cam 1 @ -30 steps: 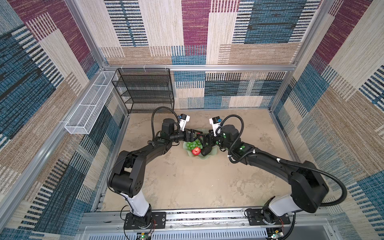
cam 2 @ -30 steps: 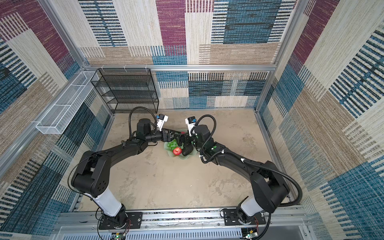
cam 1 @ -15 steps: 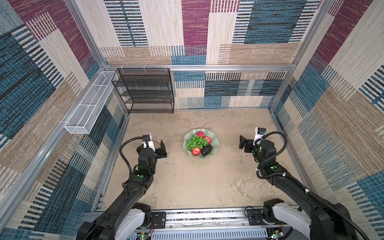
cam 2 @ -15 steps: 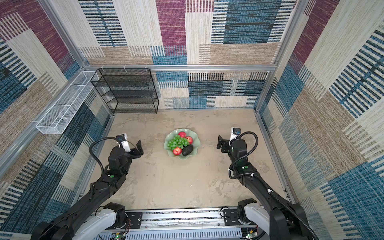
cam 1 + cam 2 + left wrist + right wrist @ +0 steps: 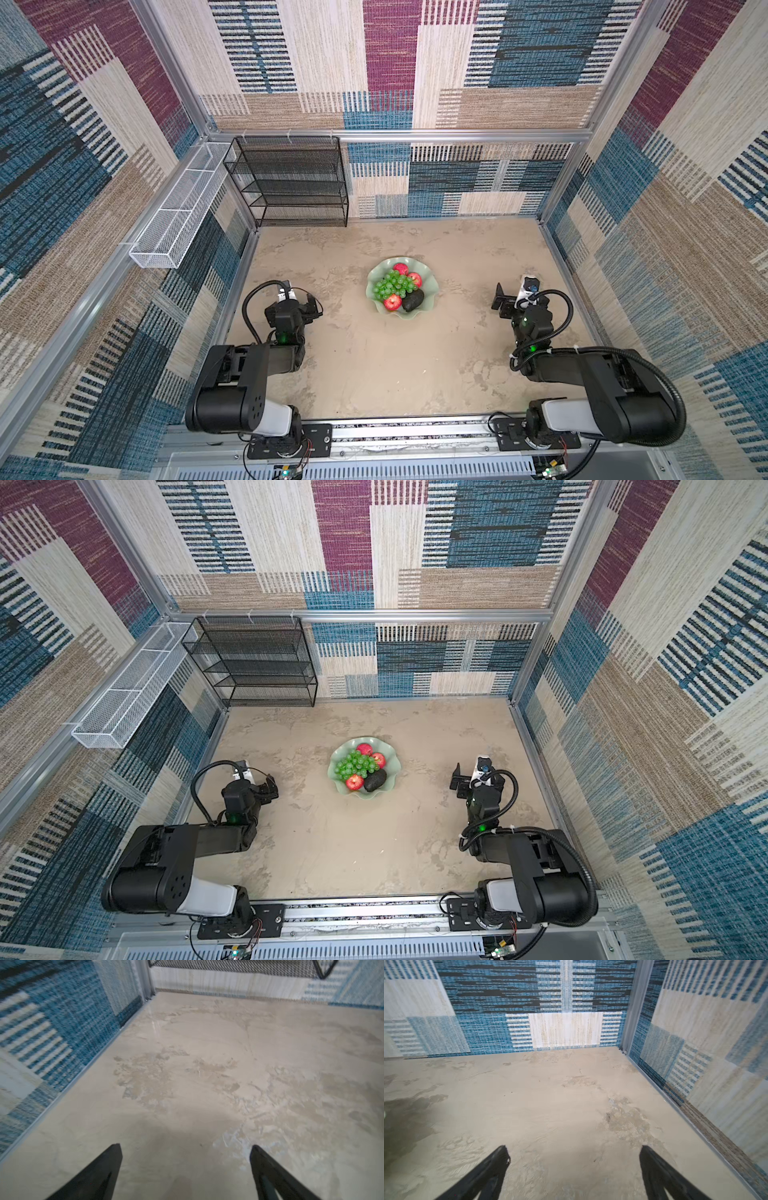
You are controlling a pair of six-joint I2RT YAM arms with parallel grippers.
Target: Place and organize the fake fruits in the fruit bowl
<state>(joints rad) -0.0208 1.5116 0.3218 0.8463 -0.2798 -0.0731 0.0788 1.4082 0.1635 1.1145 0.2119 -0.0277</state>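
Both the left gripper (image 5: 185, 1148) and the right gripper (image 5: 574, 1150) stand wide open, empty, near the table (image 5: 374, 365) side edges; fake fruits (image 5: 394, 284) lie inside the fruit bowl (image 5: 409, 315).

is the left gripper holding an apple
No, the left gripper is open, with only bare table showing between its fingertips.

Fruits (image 5: 394, 286) heaped in mint bowl (image 5: 430, 286)

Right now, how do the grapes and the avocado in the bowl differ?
The grapes are a bright green, many-berried bunch; the avocado is one dark lump. The grapes sprawl across the middle of the bowl; the avocado lies toward its near rim beside an apple. Both rest inside the bowl, ungripped.
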